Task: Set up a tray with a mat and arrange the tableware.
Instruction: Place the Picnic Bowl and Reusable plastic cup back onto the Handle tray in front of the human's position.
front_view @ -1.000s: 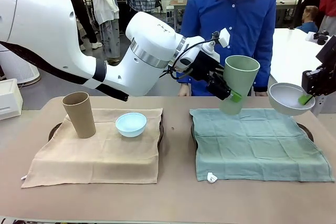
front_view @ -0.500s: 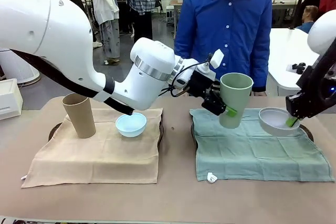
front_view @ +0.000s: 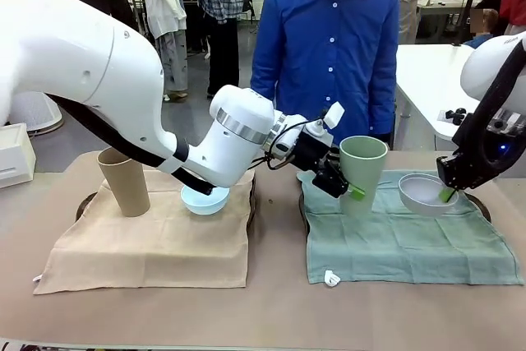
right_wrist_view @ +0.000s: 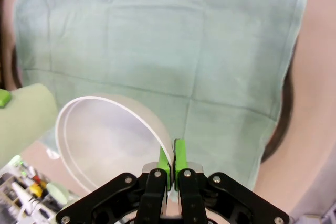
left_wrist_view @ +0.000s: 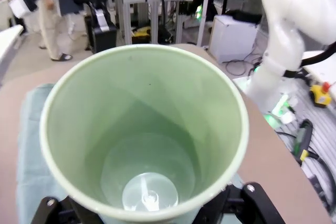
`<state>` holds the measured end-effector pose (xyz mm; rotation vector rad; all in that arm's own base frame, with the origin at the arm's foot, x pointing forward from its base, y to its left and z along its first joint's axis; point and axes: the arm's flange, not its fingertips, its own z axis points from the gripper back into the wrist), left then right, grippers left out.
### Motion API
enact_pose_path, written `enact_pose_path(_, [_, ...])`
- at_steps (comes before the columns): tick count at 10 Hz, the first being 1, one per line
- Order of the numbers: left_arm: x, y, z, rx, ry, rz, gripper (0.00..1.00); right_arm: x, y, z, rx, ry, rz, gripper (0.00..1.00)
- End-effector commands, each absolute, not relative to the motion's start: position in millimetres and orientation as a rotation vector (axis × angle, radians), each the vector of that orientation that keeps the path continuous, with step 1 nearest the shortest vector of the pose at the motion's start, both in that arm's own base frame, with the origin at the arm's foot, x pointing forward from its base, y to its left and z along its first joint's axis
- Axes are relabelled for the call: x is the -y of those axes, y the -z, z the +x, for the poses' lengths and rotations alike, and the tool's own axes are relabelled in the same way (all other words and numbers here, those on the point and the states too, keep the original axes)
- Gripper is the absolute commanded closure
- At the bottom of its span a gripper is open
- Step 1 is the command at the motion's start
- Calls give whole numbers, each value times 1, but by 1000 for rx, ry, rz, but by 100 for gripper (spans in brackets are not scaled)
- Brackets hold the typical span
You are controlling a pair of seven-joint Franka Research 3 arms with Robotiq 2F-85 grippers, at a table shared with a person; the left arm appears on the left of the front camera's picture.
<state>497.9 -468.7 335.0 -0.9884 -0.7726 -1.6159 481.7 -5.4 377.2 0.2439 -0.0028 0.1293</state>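
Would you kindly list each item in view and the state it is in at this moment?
Mint green tumbler: upright, gripped by the left pincer.
White bowl: rim pinched by the shut right pincer, over the green mat.
Tan tumbler: standing, tilted, on the beige mat.
Light blue bowl: upright on the beige mat, partly behind the left arm.

Lots of free green mat (front_view: 411,248) at lower right, blocked higher up by mint cup (front_view: 362,172) and white bowl (front_view: 424,194).
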Motion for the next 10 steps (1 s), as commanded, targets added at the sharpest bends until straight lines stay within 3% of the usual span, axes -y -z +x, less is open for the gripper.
enact_pose_path(1, [474, -335, 504, 812, 1651, -1016, 15, 4, -366, 492, 57, -144, 222, 95])
enact_pose_path(10, [485, -307, 526, 852, 1757, -957, 15, 5, -336, 508, 63, -138, 232, 95])
